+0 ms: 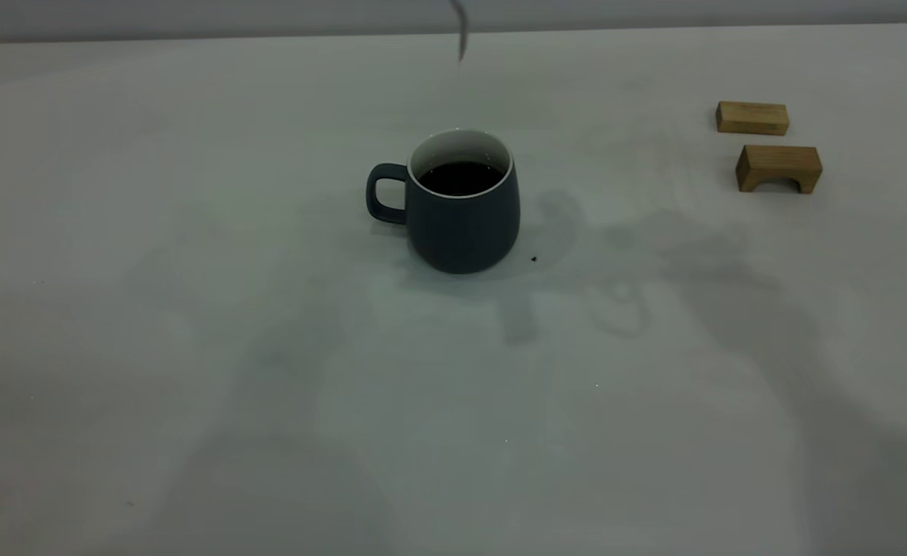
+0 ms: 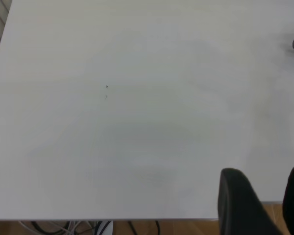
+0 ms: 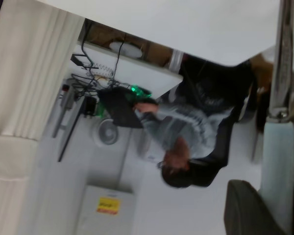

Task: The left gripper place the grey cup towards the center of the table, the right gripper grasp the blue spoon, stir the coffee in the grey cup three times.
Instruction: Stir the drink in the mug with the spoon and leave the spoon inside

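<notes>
The grey cup [image 1: 463,207] stands upright near the middle of the table [image 1: 191,309], handle to the exterior view's left, dark coffee [image 1: 460,177] inside. Above the cup, the blue spoon [image 1: 461,31] hangs bowl-down, its pale handle [image 3: 278,161] clamped in the right gripper [image 3: 272,205].

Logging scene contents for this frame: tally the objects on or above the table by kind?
grey cup, holding coffee: 1
blue spoon, tip hanging above the cup: 1
wooden blocks, at the table's right: 2
Total: 4
</notes>
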You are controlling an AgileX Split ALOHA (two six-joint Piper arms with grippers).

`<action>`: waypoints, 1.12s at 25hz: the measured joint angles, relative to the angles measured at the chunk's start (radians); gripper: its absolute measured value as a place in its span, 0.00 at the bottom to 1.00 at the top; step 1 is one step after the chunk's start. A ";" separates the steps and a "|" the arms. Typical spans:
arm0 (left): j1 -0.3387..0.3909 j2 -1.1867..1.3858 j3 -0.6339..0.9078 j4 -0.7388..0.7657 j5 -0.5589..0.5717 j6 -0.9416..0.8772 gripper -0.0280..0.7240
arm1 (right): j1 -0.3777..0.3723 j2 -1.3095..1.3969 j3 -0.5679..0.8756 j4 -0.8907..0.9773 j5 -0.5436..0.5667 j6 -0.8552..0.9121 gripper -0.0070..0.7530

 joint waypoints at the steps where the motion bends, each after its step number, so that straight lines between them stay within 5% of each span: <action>1: 0.000 0.000 0.000 0.000 0.000 0.000 0.43 | 0.000 0.016 0.000 0.018 0.000 0.003 0.19; 13: 0.000 0.000 0.000 0.000 0.000 0.000 0.43 | 0.000 0.229 -0.005 0.223 -0.041 -0.004 0.19; 28: 0.000 0.000 0.000 0.000 0.000 0.000 0.43 | -0.038 0.412 -0.121 0.256 -0.062 -0.117 0.19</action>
